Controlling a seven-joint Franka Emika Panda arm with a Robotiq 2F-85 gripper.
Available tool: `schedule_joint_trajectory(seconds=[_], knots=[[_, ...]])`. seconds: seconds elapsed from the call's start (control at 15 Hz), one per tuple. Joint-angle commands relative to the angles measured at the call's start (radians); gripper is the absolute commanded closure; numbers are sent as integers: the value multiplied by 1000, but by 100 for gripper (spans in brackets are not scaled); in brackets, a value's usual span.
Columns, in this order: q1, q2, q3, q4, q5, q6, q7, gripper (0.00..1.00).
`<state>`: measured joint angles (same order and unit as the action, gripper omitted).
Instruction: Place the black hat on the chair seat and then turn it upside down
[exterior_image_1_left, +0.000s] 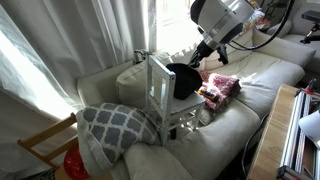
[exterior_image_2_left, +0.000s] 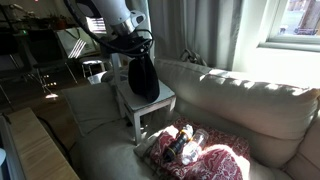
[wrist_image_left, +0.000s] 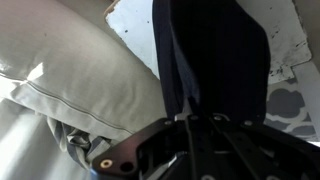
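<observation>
Right now we see the black hat (exterior_image_2_left: 143, 78) hanging limp from the gripper (exterior_image_2_left: 136, 45), directly over the chair seat (exterior_image_2_left: 167, 99). The claw is pinched closed on a fold near the hat's top edge. In the wrist view the dark cloth runs out from between the fingers and fills much of the frame. The hat's lower edge sits at or just above the seat; we cannot tell whether it touches.

We judge the step in hand to be setting the hat down. To do it well, we would lower it slowly and straight, so the soft cloth settles in the middle of the seat. It should land clear of the upright framed back (exterior_image_1_left: 160, 85) and not drape over an edge. We would let go only once the seat bears its weight. A centred landing would leave room to regrasp and flip it.

The hat is plain black and soft, pulled by its own weight into a long drooping teardrop. It will likely slump and fold when released.

The small pale chair stands on a cream sofa (exterior_image_2_left: 235, 100). A grey-and-white patterned pillow (exterior_image_1_left: 115, 125) lies beside the chair. A red patterned cloth (exterior_image_2_left: 205, 155) lies on the cushion nearby.
</observation>
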<state>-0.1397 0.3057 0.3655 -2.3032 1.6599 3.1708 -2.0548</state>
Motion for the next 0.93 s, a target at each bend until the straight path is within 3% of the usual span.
schedule_joint_trajectory(seconds=[0.0,0.53,0.87], knots=[[6,61,9,-30,3,-45,-33,99],[-19,73,14,-96,-93,-300,3,99],[-7,89,3,-104,-154,-342,-6,99]])
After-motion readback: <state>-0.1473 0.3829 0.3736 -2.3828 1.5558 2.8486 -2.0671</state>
